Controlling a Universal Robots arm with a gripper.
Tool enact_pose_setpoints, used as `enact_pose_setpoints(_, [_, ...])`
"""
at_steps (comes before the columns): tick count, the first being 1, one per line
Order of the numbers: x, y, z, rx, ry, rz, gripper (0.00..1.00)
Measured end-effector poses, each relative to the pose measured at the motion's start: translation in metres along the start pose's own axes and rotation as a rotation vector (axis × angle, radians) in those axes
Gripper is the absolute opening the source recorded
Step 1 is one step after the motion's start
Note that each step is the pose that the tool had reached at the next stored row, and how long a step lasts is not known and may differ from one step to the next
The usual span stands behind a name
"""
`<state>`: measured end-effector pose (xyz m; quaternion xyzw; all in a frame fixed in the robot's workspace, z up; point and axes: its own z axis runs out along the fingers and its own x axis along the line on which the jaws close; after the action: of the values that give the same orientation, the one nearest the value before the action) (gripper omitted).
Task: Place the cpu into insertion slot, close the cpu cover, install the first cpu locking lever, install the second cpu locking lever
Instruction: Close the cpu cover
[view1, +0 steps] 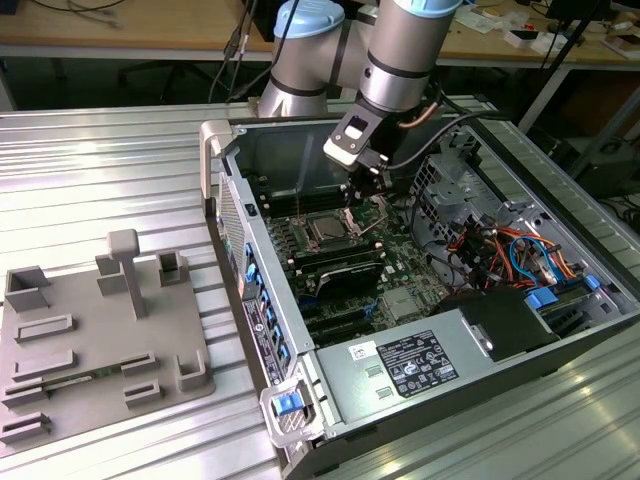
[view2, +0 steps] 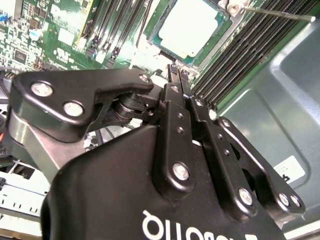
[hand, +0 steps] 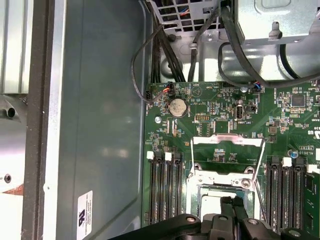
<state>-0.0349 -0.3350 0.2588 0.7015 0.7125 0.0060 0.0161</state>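
Its fingers nearly together, the gripper (view1: 365, 200) hangs at the exterior view's upper middle, over the cpu (view2: 192, 27), its silvery top lying in the insertion slot (hand: 220, 179). Closing the cpu cover (hand: 227, 141), a thin metal frame flipped open, looks the step in hand, needing a gentle push down.

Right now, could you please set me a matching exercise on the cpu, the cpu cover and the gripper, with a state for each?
Things:
1. cpu
2. cpu cover
3. gripper

States:
A. swung open, off the socket
B. nearly shut, close over the socket
C. lying in the insertion slot

Pairs: 1-C, 2-A, 3-B.
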Motion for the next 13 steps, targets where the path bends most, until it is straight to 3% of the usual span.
enact_pose_setpoints(2, [-0.0002,0.0077,0.0003,-0.0001,0.0,0.0,0.15])
enact_pose_setpoints(10, [-0.0004,0.0233,-0.0004,0.0034,-0.0001,0.0,0.15])
enact_pose_setpoints(13, [-0.0005,0.0278,-0.0039,0.0058,-0.0006,0.0,0.15])
